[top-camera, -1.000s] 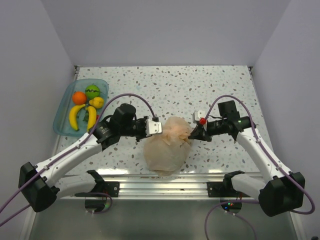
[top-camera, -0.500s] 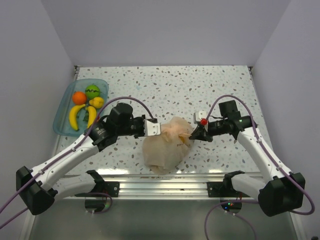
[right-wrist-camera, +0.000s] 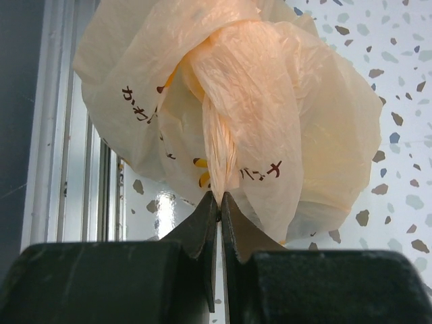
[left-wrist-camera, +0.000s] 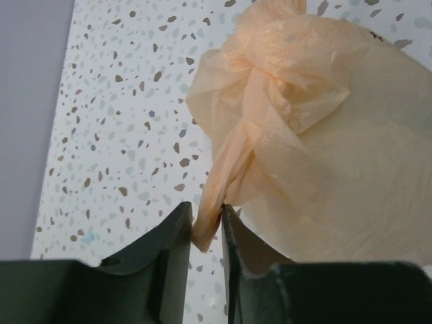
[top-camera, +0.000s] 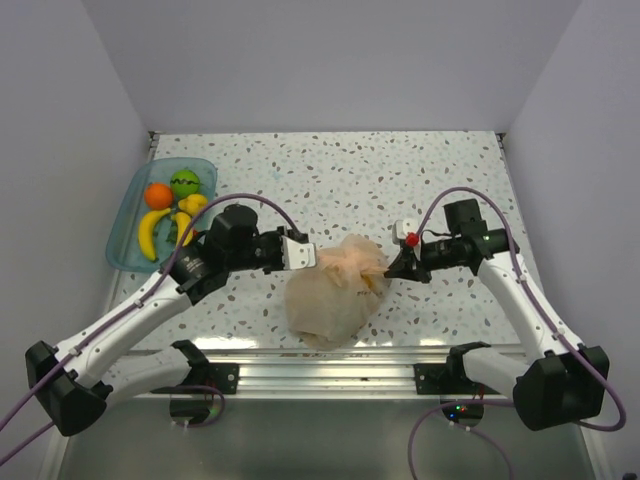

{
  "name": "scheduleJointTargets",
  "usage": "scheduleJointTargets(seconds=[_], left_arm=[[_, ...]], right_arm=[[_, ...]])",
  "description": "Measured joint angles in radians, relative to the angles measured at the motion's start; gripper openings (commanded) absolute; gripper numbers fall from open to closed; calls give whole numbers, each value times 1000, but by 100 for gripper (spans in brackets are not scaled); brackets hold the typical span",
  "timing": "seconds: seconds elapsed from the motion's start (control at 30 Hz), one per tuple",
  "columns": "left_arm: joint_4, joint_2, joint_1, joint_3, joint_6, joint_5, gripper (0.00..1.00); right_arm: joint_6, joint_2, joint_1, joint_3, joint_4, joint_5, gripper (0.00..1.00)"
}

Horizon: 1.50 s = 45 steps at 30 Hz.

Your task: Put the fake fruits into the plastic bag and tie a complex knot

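Observation:
The peach-orange plastic bag point(top-camera: 330, 295) lies bulging at the table's front middle, between both arms. Its knot point(left-wrist-camera: 270, 88) is a twisted bunch at the neck with tails going out to either side. My left gripper point(left-wrist-camera: 206, 219) is just left of the bag, jaws slightly apart; the left tail point(left-wrist-camera: 226, 162) hangs loosely between them. My right gripper point(right-wrist-camera: 219, 197) is shut on the right tail point(right-wrist-camera: 219, 152), pulled taut. Fake fruits remain in the blue tray: an orange point(top-camera: 157, 195), a green melon point(top-camera: 184, 182), bananas point(top-camera: 150, 236) and a small yellow piece point(top-camera: 193, 205).
The clear blue tray point(top-camera: 125, 215) sits at the table's left edge, behind the left arm. A metal rail point(top-camera: 330, 365) runs along the front edge just below the bag. White walls close in the left, right and back.
My left gripper's jaws have parted on the left tail, and that gripper has drawn back a little to the left. The right gripper stays shut and has shifted slightly right.

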Motion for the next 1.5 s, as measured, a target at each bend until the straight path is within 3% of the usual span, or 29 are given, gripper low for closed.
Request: scheduleJointTargets(seconds=[0.1, 0.37, 0.7, 1.1, 1.23, 1.33, 1.47, 1.5], left_arm=[[0, -14, 16, 23, -14, -8, 47], [-38, -23, 92, 53, -21, 53, 61], [-84, 69, 92, 54, 69, 116, 64], [-16, 183, 60, 69, 124, 132, 59], [14, 197, 20, 69, 150, 125, 50], [28, 209, 2, 72, 162, 124, 20], [30, 236, -1, 74, 159, 103, 0], [28, 240, 0, 74, 153, 93, 0]], right_arm=[[8, 0, -3, 0, -2, 15, 0], [13, 11, 5, -6, -2, 20, 0], [13, 11, 8, -6, -7, 25, 0], [17, 11, 8, -6, -20, 24, 0], [29, 11, 8, -6, -21, 24, 0], [47, 11, 8, -6, -20, 24, 0], [93, 8, 8, -6, -4, 24, 0], [108, 4, 8, -6, 2, 25, 0]])
